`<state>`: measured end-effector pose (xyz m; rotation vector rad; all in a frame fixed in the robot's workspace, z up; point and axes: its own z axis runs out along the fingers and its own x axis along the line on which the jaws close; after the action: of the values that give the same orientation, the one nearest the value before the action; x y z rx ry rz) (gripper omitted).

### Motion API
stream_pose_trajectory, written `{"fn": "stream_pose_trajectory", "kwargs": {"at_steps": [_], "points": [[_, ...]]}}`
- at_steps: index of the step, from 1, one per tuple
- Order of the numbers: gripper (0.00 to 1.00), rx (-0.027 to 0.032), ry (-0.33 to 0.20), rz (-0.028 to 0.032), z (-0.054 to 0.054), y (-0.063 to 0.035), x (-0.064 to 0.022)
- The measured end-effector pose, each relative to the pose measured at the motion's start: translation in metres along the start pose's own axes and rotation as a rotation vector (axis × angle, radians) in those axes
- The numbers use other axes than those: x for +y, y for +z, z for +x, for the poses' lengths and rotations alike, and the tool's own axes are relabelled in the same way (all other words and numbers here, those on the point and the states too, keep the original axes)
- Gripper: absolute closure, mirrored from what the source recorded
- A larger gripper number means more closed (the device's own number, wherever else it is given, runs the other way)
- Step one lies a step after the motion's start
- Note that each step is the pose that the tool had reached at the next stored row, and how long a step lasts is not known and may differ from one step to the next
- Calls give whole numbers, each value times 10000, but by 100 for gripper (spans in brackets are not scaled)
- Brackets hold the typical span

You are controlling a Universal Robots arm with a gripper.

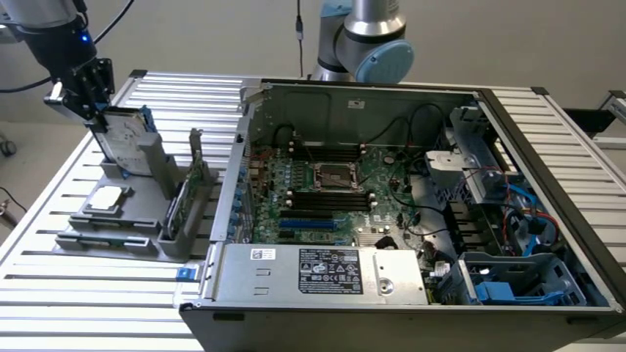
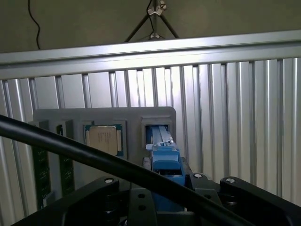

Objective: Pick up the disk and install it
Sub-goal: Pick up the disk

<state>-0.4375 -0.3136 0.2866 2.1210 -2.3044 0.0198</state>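
Where the exterior view takes in the whole bench, the gripper (image 1: 98,114) sits at that view's upper left, its jaws clamped on the top edge of the disk (image 1: 125,141). The disk stands on edge, leaning a little, with its lower end down in a slot of the grey holder (image 1: 137,216) on the slatted table (image 1: 88,323). A small square chip (image 1: 105,198) lies flat on the same holder, and the open computer case (image 1: 352,103) stands right beside it, to its right in the exterior view, with a drive cage (image 1: 509,286) holding blue parts at its near corner. From the wrist view, the disk's blue carrier (image 2: 164,162) shows gripped between the black fingers (image 2: 225,193), running down into its slot in the holder (image 2: 103,115) just beside the chip (image 2: 104,140), while a black cable (image 2: 70,150) crosses the foreground. I judge the pick-up step to be in hand: the grip is made, but the disk is not yet clear of its slot. The next move seems to call for a straight pull along the slot, so the carrier does not bind, with enough height to clear the holder's uprights.
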Motion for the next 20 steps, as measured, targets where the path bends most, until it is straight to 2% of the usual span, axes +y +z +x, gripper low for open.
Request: {"fn": "stream_pose_trajectory", "kwargs": {"at_steps": [5, 20], "points": [[67, 95, 0, 7, 0, -1, 0], [67, 99, -9, 7, 0, -1, 0]]}}
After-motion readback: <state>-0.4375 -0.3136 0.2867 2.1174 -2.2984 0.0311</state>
